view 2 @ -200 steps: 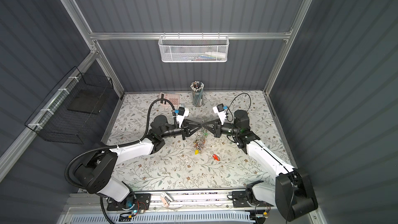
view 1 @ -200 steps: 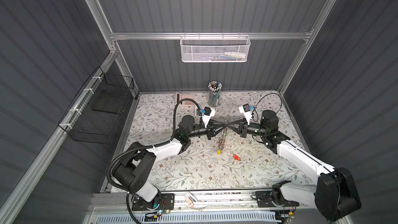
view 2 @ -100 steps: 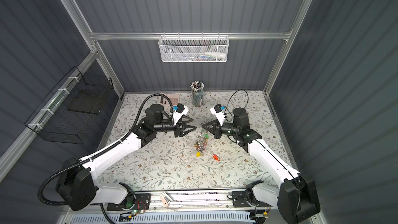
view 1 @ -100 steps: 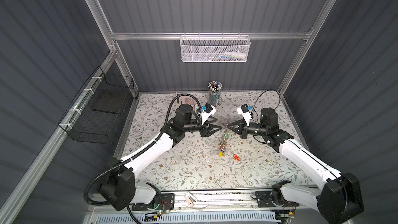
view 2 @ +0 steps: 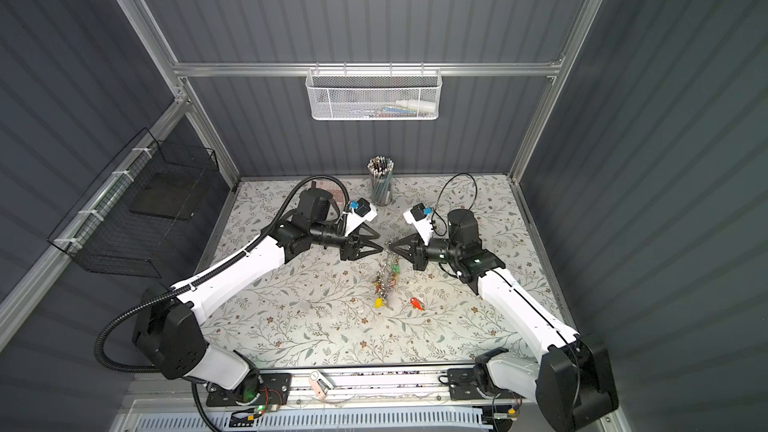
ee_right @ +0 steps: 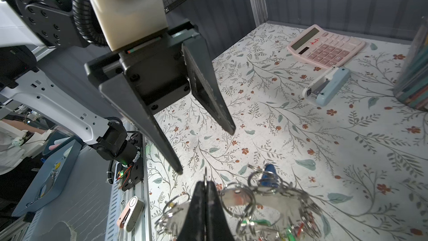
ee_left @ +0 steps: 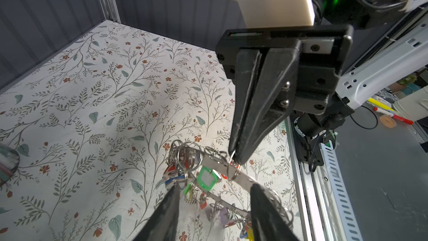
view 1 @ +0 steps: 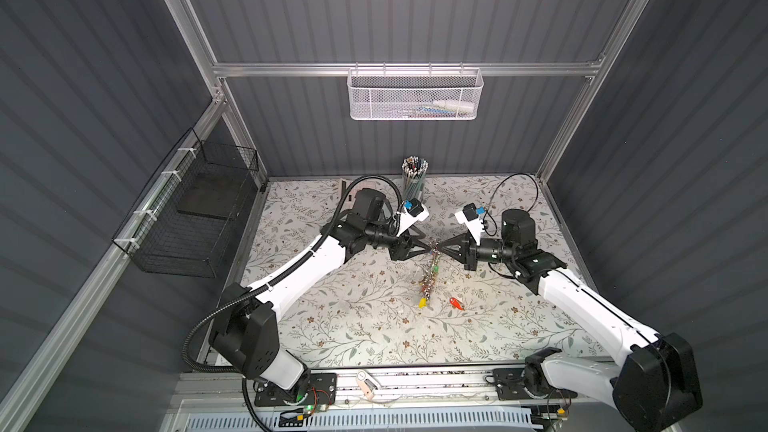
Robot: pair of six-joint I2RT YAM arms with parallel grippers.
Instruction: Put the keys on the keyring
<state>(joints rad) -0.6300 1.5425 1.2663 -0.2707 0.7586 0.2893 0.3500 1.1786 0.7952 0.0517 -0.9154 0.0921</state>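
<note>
**Above the middle of the floral worktop** [view 1: 353, 326], the two arms face each other tip to tip. The left gripper [view 2: 379, 242] has its jaws apart. The right gripper [view 2: 392, 248] has its jaws pressed together on a sliver of metal at the top of the keyring [ee_left: 243, 177]. Whether that sliver is the ring's own rim or a small split ring threaded on it cannot be made out.

In both top views the keyring hangs edge-on below the right gripper's tip. Its lower end reaches down toward the worktop, though contact there is unclear. In the left wrist view its flat grey band runs across the gap between the left gripper's spread fingers [ee_left: 261, 205] and reaches one of them; touching or just short is uncertain.

The keys [view 1: 428, 284] crowd the band in a tangle of split rings and tags, a green tag [ee_left: 206, 178] and a yellow tag [view 1: 422, 303] among them. They are too bunched to count. One red-orange key [view 1: 456, 303] lies alone on the worktop, near the bunch's lower end on the right arm's side. The right wrist view shows only part of the bunch; the rest runs out of frame.
</note>
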